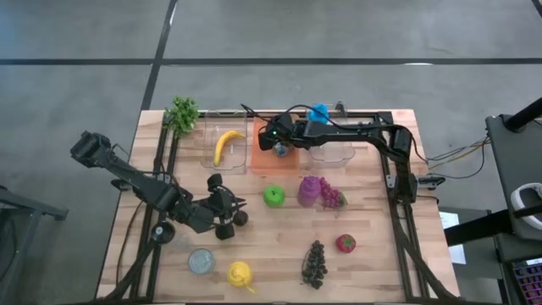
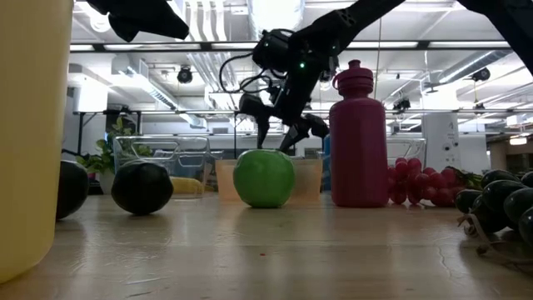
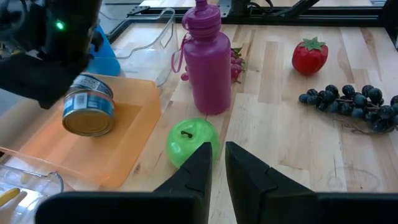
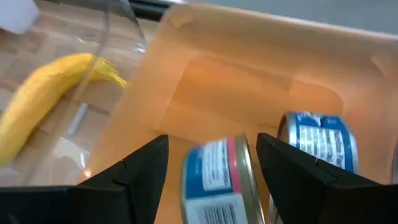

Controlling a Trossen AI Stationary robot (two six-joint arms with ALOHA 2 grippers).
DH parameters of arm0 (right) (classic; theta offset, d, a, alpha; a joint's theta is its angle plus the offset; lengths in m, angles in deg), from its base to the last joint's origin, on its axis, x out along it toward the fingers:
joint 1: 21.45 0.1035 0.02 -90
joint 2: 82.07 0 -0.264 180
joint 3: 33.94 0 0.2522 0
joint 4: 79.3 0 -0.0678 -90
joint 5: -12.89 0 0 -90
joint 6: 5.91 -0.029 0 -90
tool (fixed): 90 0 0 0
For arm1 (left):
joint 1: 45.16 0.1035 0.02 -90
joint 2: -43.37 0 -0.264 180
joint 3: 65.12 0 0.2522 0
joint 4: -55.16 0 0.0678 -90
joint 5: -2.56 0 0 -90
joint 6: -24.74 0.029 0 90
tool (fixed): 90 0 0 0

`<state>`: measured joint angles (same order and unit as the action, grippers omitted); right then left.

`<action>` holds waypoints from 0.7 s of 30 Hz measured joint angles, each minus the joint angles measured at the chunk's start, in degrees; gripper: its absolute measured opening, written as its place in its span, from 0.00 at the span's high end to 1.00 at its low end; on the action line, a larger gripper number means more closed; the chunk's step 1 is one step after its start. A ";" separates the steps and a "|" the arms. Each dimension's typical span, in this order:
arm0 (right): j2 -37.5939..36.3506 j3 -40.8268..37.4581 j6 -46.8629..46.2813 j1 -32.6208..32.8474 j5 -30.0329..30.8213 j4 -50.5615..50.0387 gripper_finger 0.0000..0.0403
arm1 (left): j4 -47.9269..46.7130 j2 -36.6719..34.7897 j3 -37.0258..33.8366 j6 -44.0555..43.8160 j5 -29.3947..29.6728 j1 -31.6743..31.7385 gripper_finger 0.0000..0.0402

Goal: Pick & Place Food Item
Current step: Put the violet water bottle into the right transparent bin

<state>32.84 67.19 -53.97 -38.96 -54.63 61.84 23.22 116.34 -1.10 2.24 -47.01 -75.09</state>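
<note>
High view
- Right gripper (image 1: pixel 276 144): held over the orange tray (image 1: pixel 292 163), the arm reaching in from the table's right side.
- Can (image 1: pixel 280 151): seen as a blue spot directly under the fingers, inside the tray.
- Beside the right gripper: a banana (image 1: pixel 225 146) is lying in a clear container (image 1: pixel 207 157) next to the tray.
- Left gripper (image 1: pixel 230 216): parked high over the bare table, well apart from the tray; a green apple (image 1: pixel 273 196) is found just ahead of it and a purple bottle (image 1: pixel 308 191) beyond that.

Low view
- Right gripper (image 2: pixel 277 137): hung above and behind the apple (image 2: pixel 264 177), fingers spread and pointing down.
- Tray (image 2: pixel 310 179): seen below the fingers, partly hidden by the apple. The can cannot be made out here.

Left wrist view
- Left gripper (image 3: pixel 217 149): fingers nearly pressed together, only a narrow slit left, nothing pinched.
- Apple (image 3: pixel 186 140): just ahead of the fingertips.
- Can (image 3: pixel 88 112): lying on its side in the tray (image 3: pixel 130 146), off to one side of this gripper and directly beneath the right gripper (image 3: pixel 56 50).
- Farther ahead: bottle (image 3: pixel 208 68), a strawberry (image 3: pixel 310 56) and dark grapes (image 3: pixel 354 106) are noted.

Right wrist view
- Right gripper (image 4: pixel 212 142): fingers spread wide.
- Can (image 4: pixel 214 180): blurred, placed between the two fingers with a gap on each side, so it is not pinched; the tray floor (image 4: pixel 249 74) is seen behind it.
- Second can (image 4: pixel 318 149): in the tray just outside one finger.
- Banana (image 4: pixel 50 99): beyond the other finger, outside the tray.
</note>
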 joint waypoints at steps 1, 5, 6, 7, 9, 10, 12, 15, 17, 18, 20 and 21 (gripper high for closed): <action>-0.44 0.03 0.19 0.09 0.18 0.01 0.41 | 0.00 0.00 0.00 0.00 0.00 0.01 0.88; -2.79 0.04 0.86 0.61 2.30 -0.06 0.41 | 0.00 0.00 0.00 0.00 0.01 0.01 0.88; -3.56 0.04 1.44 0.81 2.93 -0.20 0.41 | -0.02 0.00 0.00 0.00 0.01 0.01 0.88; -4.36 0.04 1.96 1.05 3.20 -0.44 0.41 | -0.02 0.00 0.00 0.00 0.01 0.01 0.88; -6.11 0.04 3.29 1.65 3.37 -0.45 0.40 | -0.03 0.00 0.00 0.00 0.01 0.00 0.88; -6.95 0.04 4.11 2.10 3.57 -0.57 0.39 | -0.07 0.00 0.00 0.00 0.00 0.02 0.88; -8.63 0.04 6.03 3.33 5.27 -0.71 0.39 | -0.09 0.00 0.00 0.00 -0.01 0.02 0.88; -10.75 0.02 8.92 5.98 8.92 -1.36 0.39 | -0.10 0.00 0.00 0.00 0.00 0.01 0.88; -11.86 0.03 10.37 7.92 11.15 -1.62 0.40 | -0.11 0.00 0.00 0.00 0.01 0.00 0.88; -12.38 0.01 11.59 8.91 12.20 -1.72 0.40 | -0.12 0.00 0.00 0.00 0.01 0.00 0.88; -13.39 0.00 13.85 10.83 14.20 -1.69 0.42 | -0.11 0.00 0.01 0.00 0.01 0.01 0.88; -13.91 0.00 14.79 11.75 15.09 -1.70 0.43 | -0.13 0.00 0.00 0.00 0.01 0.02 0.88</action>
<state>18.93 67.19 -39.18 -27.21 -39.53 60.14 23.09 116.34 -1.10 2.24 -46.99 -75.07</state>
